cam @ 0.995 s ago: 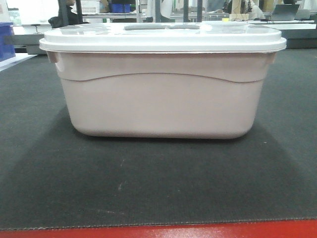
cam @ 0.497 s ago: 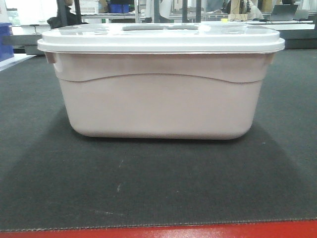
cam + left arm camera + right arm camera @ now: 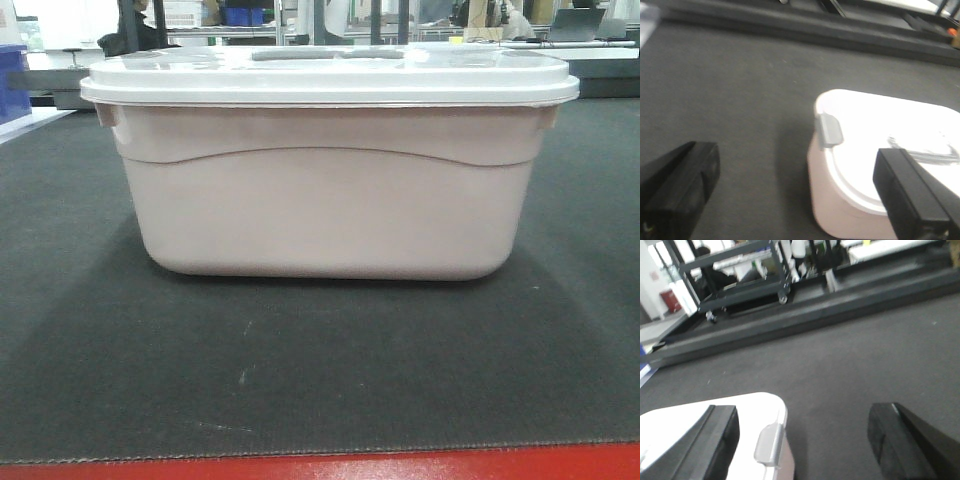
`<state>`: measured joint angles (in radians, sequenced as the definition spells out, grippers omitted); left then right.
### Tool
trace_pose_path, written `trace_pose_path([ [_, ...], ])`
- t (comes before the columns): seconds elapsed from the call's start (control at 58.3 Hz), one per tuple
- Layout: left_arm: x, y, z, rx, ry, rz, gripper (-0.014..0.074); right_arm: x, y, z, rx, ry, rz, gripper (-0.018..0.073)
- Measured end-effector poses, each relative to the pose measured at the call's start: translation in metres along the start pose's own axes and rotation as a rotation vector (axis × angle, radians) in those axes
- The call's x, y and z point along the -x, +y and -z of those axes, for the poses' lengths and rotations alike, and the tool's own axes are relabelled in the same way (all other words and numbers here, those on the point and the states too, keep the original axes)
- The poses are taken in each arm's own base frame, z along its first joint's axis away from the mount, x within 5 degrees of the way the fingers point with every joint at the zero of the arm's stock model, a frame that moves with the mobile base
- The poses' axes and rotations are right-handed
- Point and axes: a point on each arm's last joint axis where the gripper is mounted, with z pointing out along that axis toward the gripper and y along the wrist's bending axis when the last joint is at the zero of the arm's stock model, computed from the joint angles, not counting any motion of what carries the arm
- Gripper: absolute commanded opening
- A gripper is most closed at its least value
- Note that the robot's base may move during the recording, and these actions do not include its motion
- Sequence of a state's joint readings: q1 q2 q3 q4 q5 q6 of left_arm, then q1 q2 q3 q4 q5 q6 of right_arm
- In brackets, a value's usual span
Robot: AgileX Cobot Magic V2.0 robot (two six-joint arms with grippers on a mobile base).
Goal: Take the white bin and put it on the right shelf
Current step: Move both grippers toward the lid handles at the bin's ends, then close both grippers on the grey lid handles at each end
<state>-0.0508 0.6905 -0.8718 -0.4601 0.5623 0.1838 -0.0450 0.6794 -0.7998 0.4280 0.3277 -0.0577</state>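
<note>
One white bin [image 3: 325, 180], lid on, sits at the centre of a dark grey mat [image 3: 320, 370] edged in red at 6 o'clock. The left gripper [image 3: 795, 195] and right gripper [image 3: 807, 442] hang spread wide over its ends. Racks [image 3: 322, 20] crowd the room at 12 o'clock.

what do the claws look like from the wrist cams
Both the left claw and the right claw show two chunky matte black fingers with flat, blocky faces and squared edges. No cables or markings are visible; the arms themselves are out of view.
</note>
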Motion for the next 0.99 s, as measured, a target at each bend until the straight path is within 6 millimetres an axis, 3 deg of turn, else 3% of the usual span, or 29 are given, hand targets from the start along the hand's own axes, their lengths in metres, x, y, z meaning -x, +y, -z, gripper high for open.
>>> trace_pose_path([
  [0.154, 0.024, -0.009, -0.017, -0.065, 0.079, 0.055, 0.0545, 0.021, 0.013, -0.019, 0.056, 0.098, -0.082, 0.0625],
  [0.309, 0.038, -0.009, -0.045, -0.095, 0.206, 0.045, 0.0545, 0.029, 0.018, -0.045, 0.095, 0.258, -0.202, 0.0625],
  [0.463, 0.036, 0.006, -0.074, -0.138, 0.327, 0.082, 0.0545, 0.03, -0.005, -0.069, 0.041, 0.383, -0.306, 0.0625],
  [0.652, 0.031, 0.04, -0.104, -0.27, 0.386, 0.186, 0.0545, 0.03, -0.043, -0.083, 0.089, 0.434, -0.334, 0.0625],
  [0.755, 0.023, 0.058, -0.124, -0.362, 0.421, 0.251, 0.0545, 0.023, -0.057, -0.099, 0.159, 0.463, -0.321, 0.0625],
  [0.995, -0.009, 0.097, -0.185, -0.491, 0.458, 0.436, 0.0545, -0.028, -0.085, -0.131, 0.296, 0.528, -0.416, 0.0625],
])
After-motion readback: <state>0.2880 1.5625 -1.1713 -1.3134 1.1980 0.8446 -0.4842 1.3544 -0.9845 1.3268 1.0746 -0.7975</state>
